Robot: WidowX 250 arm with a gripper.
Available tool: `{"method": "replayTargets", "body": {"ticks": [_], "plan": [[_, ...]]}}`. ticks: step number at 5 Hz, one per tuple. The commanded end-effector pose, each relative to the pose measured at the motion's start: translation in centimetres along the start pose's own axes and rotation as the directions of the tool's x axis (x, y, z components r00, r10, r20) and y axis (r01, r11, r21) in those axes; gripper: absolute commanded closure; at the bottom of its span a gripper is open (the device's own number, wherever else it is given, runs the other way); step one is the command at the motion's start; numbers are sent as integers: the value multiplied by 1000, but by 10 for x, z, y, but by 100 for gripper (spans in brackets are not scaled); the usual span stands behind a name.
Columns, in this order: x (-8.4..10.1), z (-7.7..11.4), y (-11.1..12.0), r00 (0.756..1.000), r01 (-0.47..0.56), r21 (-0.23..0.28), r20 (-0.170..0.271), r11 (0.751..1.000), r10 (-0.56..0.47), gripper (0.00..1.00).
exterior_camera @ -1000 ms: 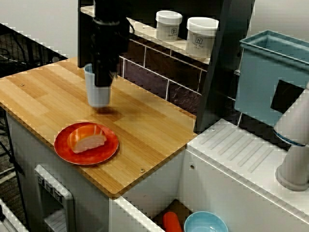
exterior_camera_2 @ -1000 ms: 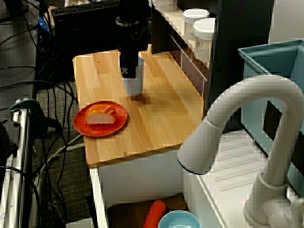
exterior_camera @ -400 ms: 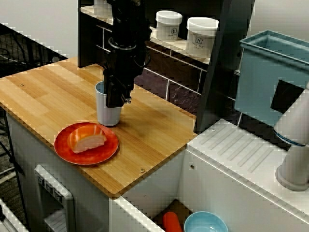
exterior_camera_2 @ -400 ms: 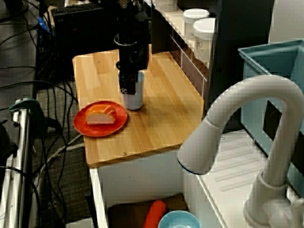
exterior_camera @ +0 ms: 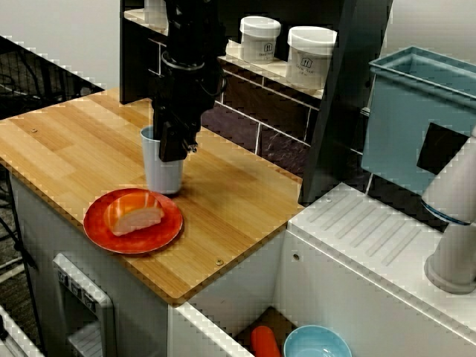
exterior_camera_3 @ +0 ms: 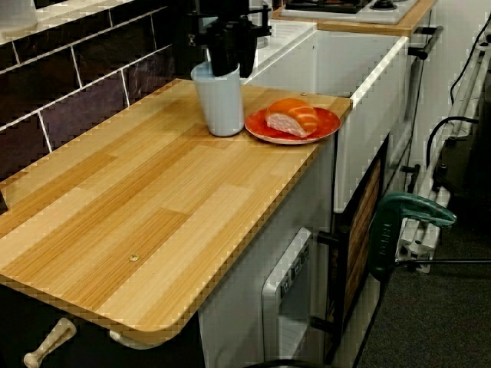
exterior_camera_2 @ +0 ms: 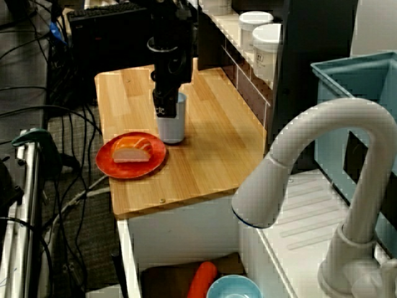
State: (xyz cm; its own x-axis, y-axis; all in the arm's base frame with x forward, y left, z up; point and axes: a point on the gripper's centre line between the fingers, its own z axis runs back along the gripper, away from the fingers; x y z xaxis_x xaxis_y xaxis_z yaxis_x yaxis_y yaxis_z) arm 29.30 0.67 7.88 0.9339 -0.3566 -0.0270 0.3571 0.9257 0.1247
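Observation:
A light blue cup [exterior_camera: 162, 169] stands upright on the wooden counter [exterior_camera: 67, 149], just behind a red plate [exterior_camera: 168, 227] that carries a piece of salmon sushi [exterior_camera: 134, 213]. My black gripper [exterior_camera: 172, 146] comes down from above and is partly open at the cup's rim. In the low view along the counter, one finger [exterior_camera_3: 222, 65] dips inside the cup [exterior_camera_3: 219, 103] and the other sits outside its right wall. In the view from past the tap, the cup [exterior_camera_2: 172, 127] nearly touches the plate [exterior_camera_2: 111, 166].
Two white jars [exterior_camera: 259, 39] [exterior_camera: 310, 56] stand on the dark shelf behind the arm. A teal bin [exterior_camera: 416, 111] is at the right, and a white tap [exterior_camera_2: 310, 186] rises over the sink. Below it lie a blue bowl [exterior_camera: 316, 343] and an orange object [exterior_camera: 264, 342].
A second ago the cup hung above the counter farther back. It came forward and down to stand beside the plate, then shifted slightly left with the gripper.

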Motion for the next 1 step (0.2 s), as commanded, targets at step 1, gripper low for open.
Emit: {"method": "replayTargets", "body": {"ticks": [1], "plan": [[4,20,13,998,-39,-8,46,999,39,0]]}}
